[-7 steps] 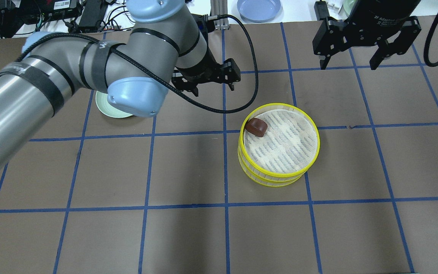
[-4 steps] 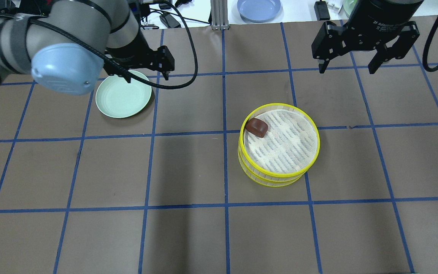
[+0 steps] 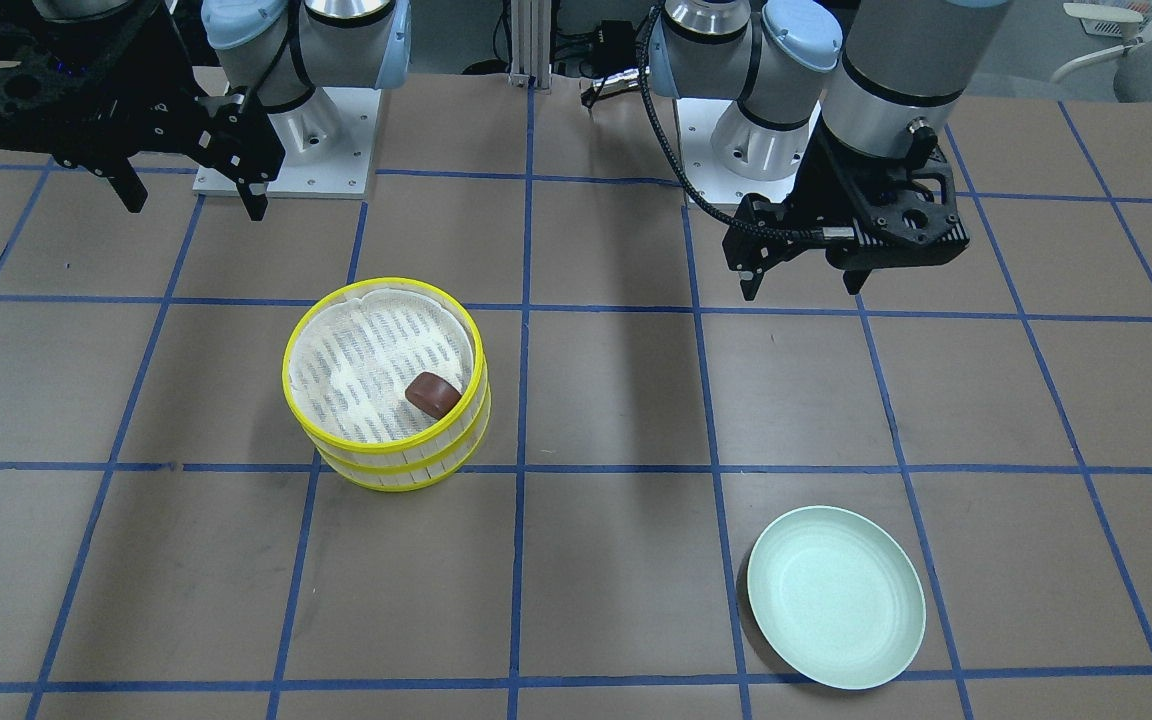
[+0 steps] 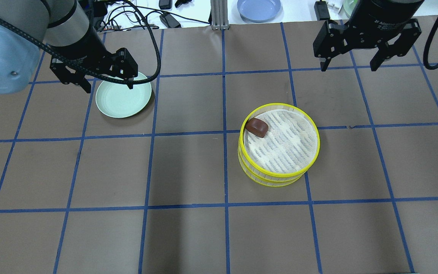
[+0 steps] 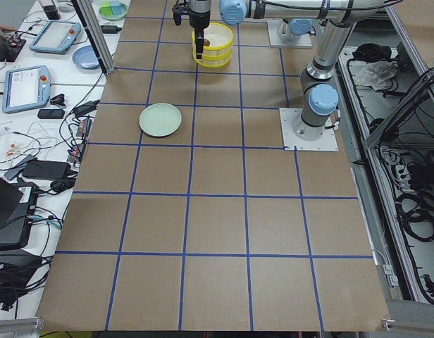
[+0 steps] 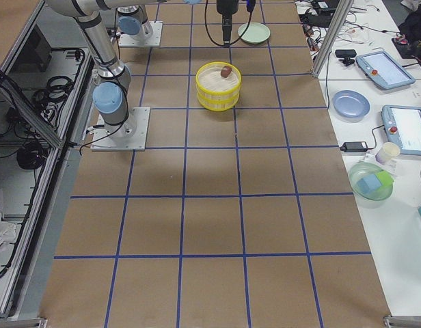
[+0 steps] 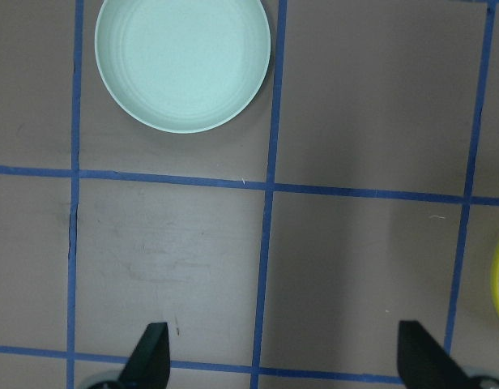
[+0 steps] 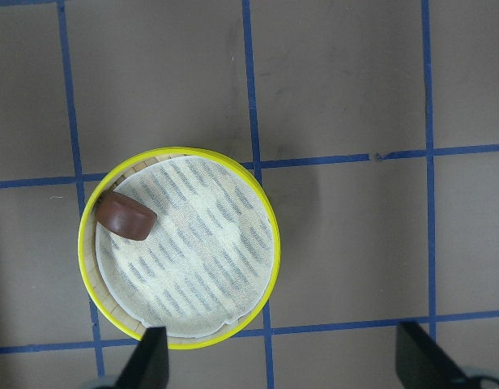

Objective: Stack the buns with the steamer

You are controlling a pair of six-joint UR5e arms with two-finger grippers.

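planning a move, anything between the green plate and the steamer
Nothing: in the overhead view only bare brown table with blue tape lines lies between the green plate and the steamer.

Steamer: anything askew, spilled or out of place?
Nothing spilled or damaged. The brown bun sits against the steamer rim, off centre. The steamer itself looks squarely stacked. No second bun shows.
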